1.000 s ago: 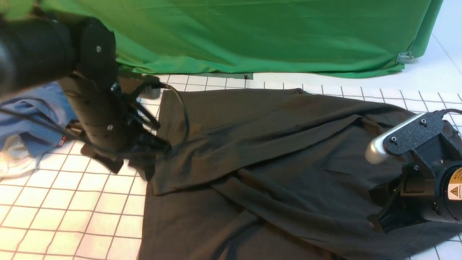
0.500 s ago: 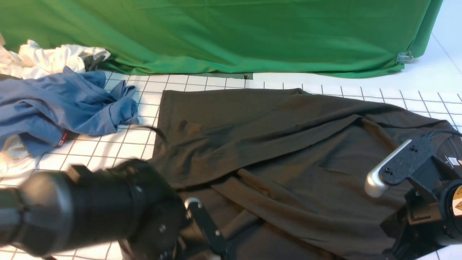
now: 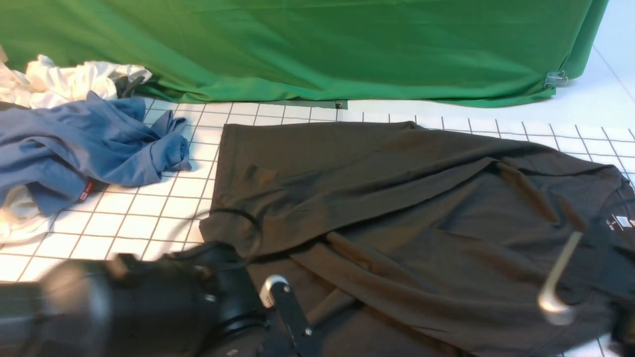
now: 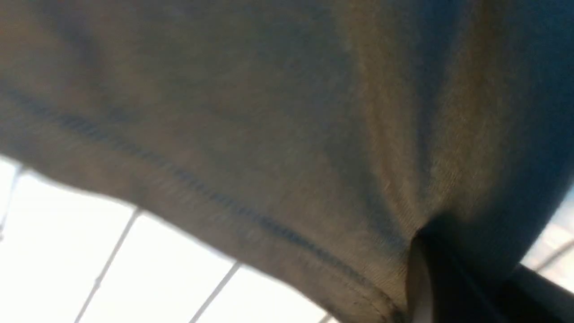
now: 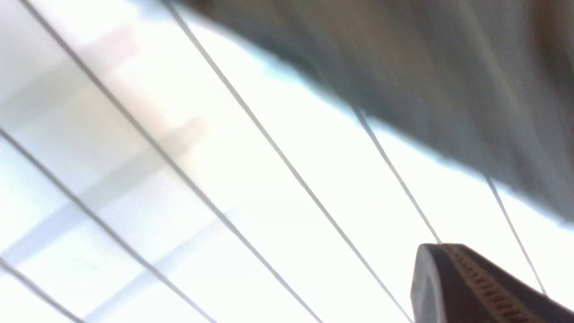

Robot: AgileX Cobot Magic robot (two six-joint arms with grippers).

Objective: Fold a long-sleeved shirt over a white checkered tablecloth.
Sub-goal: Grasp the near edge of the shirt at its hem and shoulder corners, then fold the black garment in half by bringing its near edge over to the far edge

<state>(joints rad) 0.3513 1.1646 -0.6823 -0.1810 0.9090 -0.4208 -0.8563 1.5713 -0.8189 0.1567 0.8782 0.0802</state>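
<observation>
The long-sleeved shirt [image 3: 397,198] lies spread and creased on the white checkered tablecloth [image 3: 149,218], its white neck label [image 3: 620,221] at the right. My left arm [image 3: 149,307] fills the near left corner, and its fingers are below the front view's edge. In the left wrist view the left gripper [image 4: 437,240] is shut, with the shirt [image 4: 269,112] puckering at its tip near the hem. My right gripper [image 5: 441,246] is shut and empty, low over the tablecloth [image 5: 224,179] beside the shirt's edge [image 5: 448,67]. Only its blurred silver bracket [image 3: 555,282] shows in front.
A crumpled blue garment with a red tag [image 3: 89,144] and a white garment [image 3: 74,79] lie at the far left. The green backdrop [image 3: 322,49] hangs along the back, clipped at the right [image 3: 555,78].
My left arm swung from the shirt's far-left edge back to the near-left corner. My right arm drew back almost out of view, uncovering the neck label. The shirt stayed put.
</observation>
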